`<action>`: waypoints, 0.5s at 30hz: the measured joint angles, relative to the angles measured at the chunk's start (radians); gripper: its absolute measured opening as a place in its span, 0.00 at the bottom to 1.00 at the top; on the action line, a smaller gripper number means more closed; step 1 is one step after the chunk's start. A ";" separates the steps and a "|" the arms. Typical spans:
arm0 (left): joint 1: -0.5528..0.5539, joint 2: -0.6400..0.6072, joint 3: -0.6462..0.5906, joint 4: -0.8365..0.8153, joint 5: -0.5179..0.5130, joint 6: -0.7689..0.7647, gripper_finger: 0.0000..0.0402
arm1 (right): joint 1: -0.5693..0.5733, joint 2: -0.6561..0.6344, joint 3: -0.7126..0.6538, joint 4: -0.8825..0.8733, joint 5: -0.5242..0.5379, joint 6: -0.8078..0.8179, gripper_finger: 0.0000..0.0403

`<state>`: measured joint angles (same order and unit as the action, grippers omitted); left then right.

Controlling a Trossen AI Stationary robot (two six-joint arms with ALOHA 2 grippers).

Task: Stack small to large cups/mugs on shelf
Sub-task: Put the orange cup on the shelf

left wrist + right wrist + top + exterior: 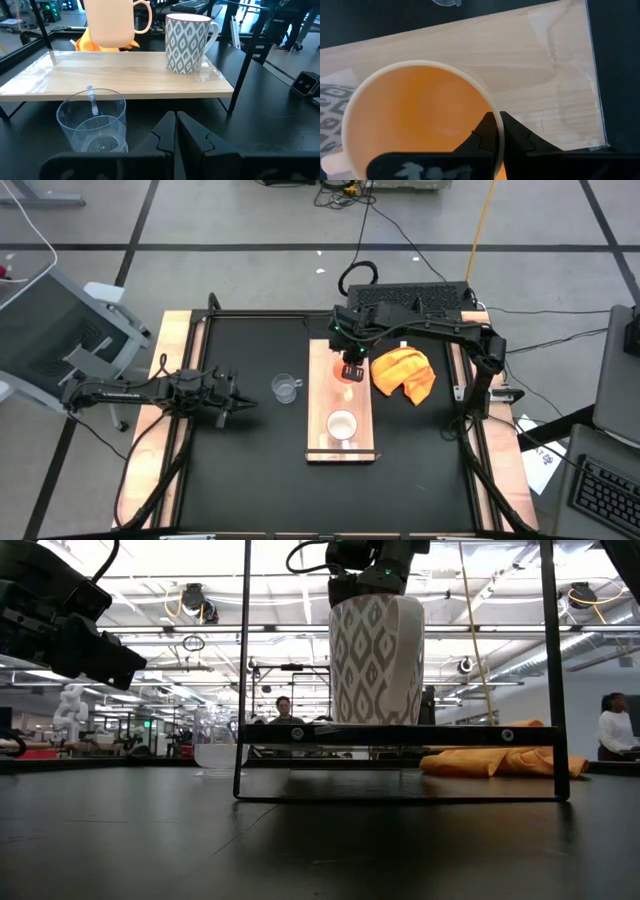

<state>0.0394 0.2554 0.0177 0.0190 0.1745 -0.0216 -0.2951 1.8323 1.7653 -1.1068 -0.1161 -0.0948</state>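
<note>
A white mug with a grey pattern (342,424) stands upright on the near part of the light wooden shelf (322,395); it also shows in the left wrist view (187,42). My right gripper (351,366) is shut on an orange-yellow mug (110,22) above the shelf's far part. A clear glass cup (286,388) stands on the black table left of the shelf. My left gripper (238,402) is shut and empty, left of the glass cup (92,120). My right gripper holds the orange-yellow mug by its rim (487,107), one finger inside the mug and one outside (520,135). The fingers come from above, pointing down. The mug hangs upright, its bottom (107,42) lifted a little clear of the shelf top.
An orange-yellow cloth (404,375) lies crumpled on the table right of the shelf. The shelf stands on thin black metal legs (243,690). Bare board (530,65) lies between the two mugs. People show in the room beyond the table (610,725).
</note>
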 joint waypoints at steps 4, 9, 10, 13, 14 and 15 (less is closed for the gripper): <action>0.000 0.000 0.000 0.000 0.000 0.000 0.05 | 0.000 0.000 0.000 0.011 -0.005 0.000 0.00; -0.001 0.000 0.000 0.000 0.000 -0.002 0.05 | 0.000 0.000 0.000 0.039 -0.009 -0.013 0.00; -0.002 0.000 0.000 0.000 0.000 -0.003 0.05 | 0.000 0.000 0.000 0.037 -0.016 -0.019 0.00; -0.003 0.000 0.000 0.000 0.001 -0.005 0.05 | 0.000 0.000 0.000 0.033 -0.018 -0.022 0.00; -0.003 0.000 0.000 0.000 0.001 -0.007 0.05 | 0.000 0.000 0.000 0.032 -0.018 -0.023 0.00; -0.003 0.000 0.000 0.000 0.001 -0.008 0.05 | 0.000 0.000 0.000 0.031 -0.018 -0.023 0.00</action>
<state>0.0368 0.2554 0.0177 0.0193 0.1753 -0.0299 -0.2951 1.8324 1.7653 -1.0763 -0.1341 -0.1177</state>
